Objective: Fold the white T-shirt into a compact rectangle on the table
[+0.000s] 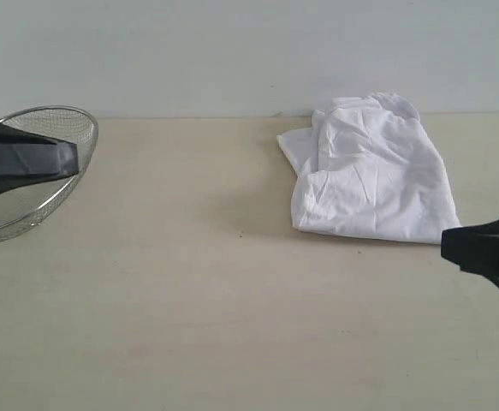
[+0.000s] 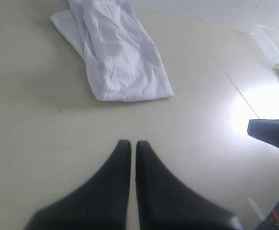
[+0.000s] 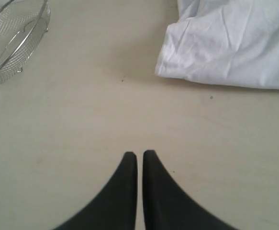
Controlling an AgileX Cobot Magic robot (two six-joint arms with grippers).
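The white T-shirt (image 1: 373, 171) is seen in the upper right of the exterior view, lying on the desk (image 1: 189, 334) close to its far edge. It is already gathered into a folded bundle: a roughly oblong shape, set at a slant, with several layers stacked. No sleeve is spread out, and no lettering or neck tag can be made out on the side that shows.

The shape is not yet a clean rectangle. A flap sticks out at the bundle's upper left, the top end is bunched and rounded, and the surface is creased all over. The lower edge is fairly straight.

The left hand (image 1: 74, 159) is held at the left edge of the exterior view, in front of a wire mesh basket (image 1: 85, 122), well apart from the shirt. Its fingers are pressed together and nothing is held between them. The right hand (image 1: 444, 245) is placed at the right edge, near the shirt's lower right corner but not touching it. Its fingers are likewise closed on nothing.

The task is judged to be largely done, since the main folds appear to be made and both hands are clear of the cloth. What may be left is tucking in the loose flap, squaring the top end, and perhaps one more fold to make the bundle more compact.
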